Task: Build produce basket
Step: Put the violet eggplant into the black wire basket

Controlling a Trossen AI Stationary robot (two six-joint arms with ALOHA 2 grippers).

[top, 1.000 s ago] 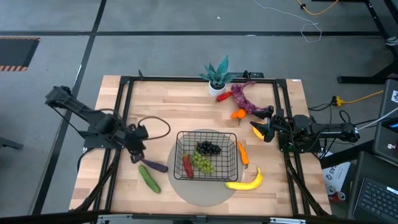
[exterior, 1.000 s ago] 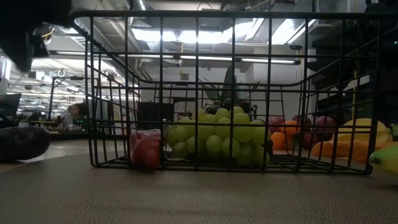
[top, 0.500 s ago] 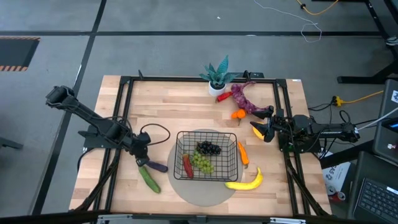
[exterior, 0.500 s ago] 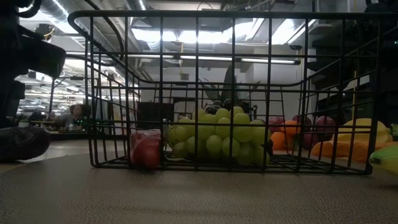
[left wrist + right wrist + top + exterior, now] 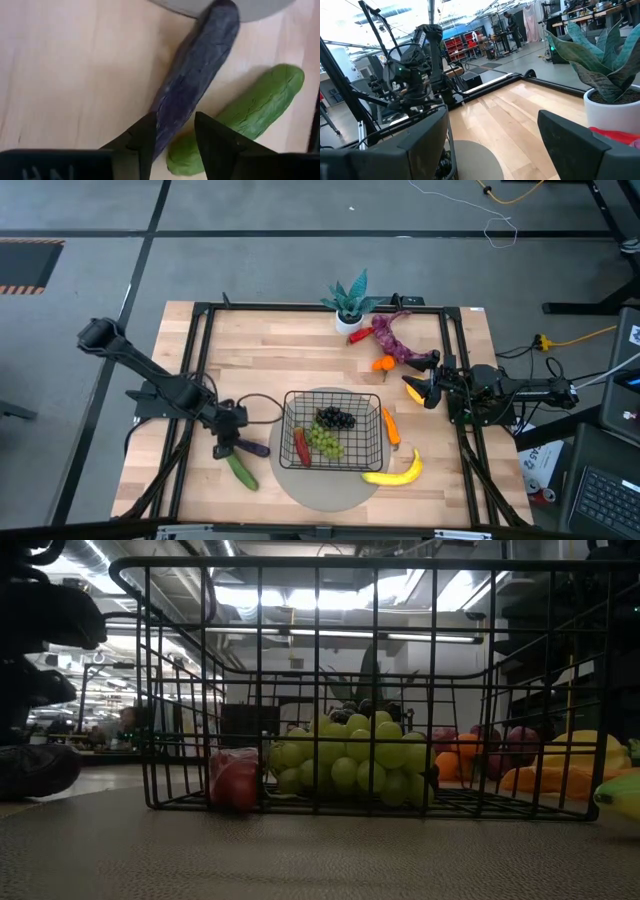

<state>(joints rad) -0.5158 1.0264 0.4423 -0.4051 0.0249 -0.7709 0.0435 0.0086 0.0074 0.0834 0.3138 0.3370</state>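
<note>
The black wire basket (image 5: 372, 402) stands on a round grey disc (image 5: 330, 485) and holds dark grapes (image 5: 335, 418), green grapes (image 5: 324, 441) and a red pepper (image 5: 302, 448). Left of it on the wood lie a purple eggplant (image 5: 200, 65) and a green cucumber (image 5: 250, 110). My left gripper (image 5: 175, 116) is open and tipped down over the eggplant's end away from the basket (image 5: 240, 446), one finger on each side. My right gripper (image 5: 492, 135) stands open and level at the table's right edge (image 5: 425, 390), nothing between its fingers. My left gripper comes from above at a slant, its fingers (image 5: 145, 135) along the eggplant and straddling the end (image 5: 172, 115) that lies away from the basket. The eggplant lies flat on the table. I cannot tell whether the fingers touch it.
A carrot (image 5: 391, 427) and a banana (image 5: 395, 472) lie right of the basket. An orange (image 5: 383, 364), a purple lumpy string (image 5: 395, 340) and a potted plant (image 5: 350, 302) are at the far side. An orange-yellow piece (image 5: 411, 388) lies below my right gripper.
My left gripper has come down and moved toward the table's near edge, onto the eggplant's end, with its wrist rolled somewhat. The eggplant and cucumber lie where they were.
</note>
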